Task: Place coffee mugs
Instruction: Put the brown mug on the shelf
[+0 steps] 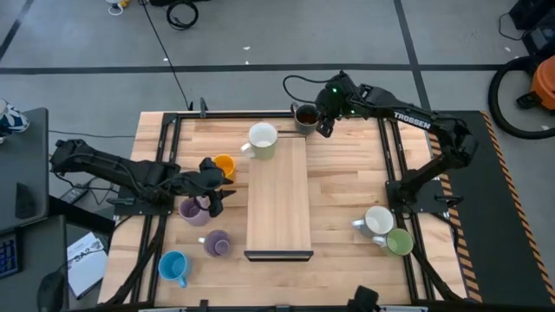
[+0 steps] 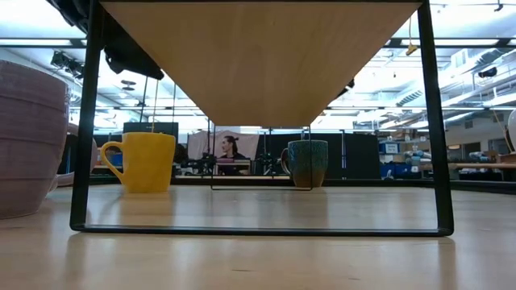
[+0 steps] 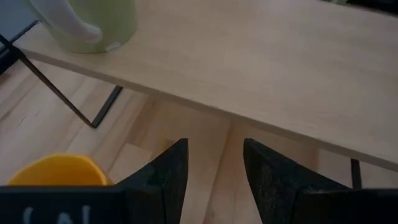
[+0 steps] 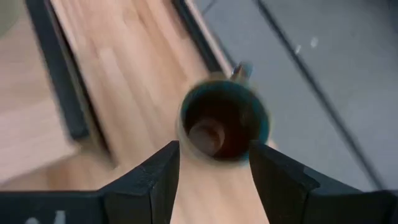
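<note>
- Here, my right gripper (image 1: 324,124) hovers at the far edge of the table (image 1: 347,186), fingers spread apart and empty, with the dark grey mug (image 4: 222,123) just past the fingertips.
- That dark mug (image 1: 304,116) stands upright on the table beside the far end of the raised wooden shelf (image 1: 279,195); I cannot tell whether my fingers touch it.
- My left gripper (image 1: 218,198) hovers at the table's left side, fingers parted and holding nothing, pointing toward the shelf's long edge.
- The orange mug (image 1: 223,165) stands just beside that gripper, and a lavender mug (image 1: 192,209) is right under the left wrist.
- A second lavender mug (image 1: 216,243) and the light blue mug (image 1: 173,266) stand nearer the table's front left corner.
- A white mug (image 1: 262,139) rests on the far end of the shelf top.
- Another white mug (image 1: 377,221) and the green mug (image 1: 398,242) stand touching each other on the right side of the table.
- From table height, a person (image 2: 228,152) shows seated in the room beyond.
</note>
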Robot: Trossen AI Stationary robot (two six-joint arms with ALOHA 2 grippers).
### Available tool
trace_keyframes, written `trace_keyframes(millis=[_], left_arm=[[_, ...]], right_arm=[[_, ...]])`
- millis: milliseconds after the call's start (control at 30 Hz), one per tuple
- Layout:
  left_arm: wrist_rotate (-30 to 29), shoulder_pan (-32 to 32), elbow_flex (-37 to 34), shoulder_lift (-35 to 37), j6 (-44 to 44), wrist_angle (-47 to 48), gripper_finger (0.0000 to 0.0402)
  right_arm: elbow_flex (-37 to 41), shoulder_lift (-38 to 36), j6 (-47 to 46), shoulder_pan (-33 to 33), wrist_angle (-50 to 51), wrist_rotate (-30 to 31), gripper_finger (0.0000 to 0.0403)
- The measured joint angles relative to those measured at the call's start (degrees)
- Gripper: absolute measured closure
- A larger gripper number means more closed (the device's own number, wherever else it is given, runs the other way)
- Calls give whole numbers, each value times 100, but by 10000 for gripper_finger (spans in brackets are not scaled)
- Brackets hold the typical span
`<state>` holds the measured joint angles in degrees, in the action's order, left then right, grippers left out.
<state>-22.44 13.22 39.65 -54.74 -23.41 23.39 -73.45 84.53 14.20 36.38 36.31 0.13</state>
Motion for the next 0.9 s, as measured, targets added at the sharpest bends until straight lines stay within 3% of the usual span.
trace_keyframes(millis=[133,333,900], left_arm=[[-4,-1,1,0,3,-43,241],[-2,-3,1,0,1,-74,241],[-2,-3,3,0,1,-141,241]], right_arm=[[2,261,491,32,-382,-93,205],[2,787,1736,31,-193,-291,205],[7,1259,1989,133,-228,-320,205]])
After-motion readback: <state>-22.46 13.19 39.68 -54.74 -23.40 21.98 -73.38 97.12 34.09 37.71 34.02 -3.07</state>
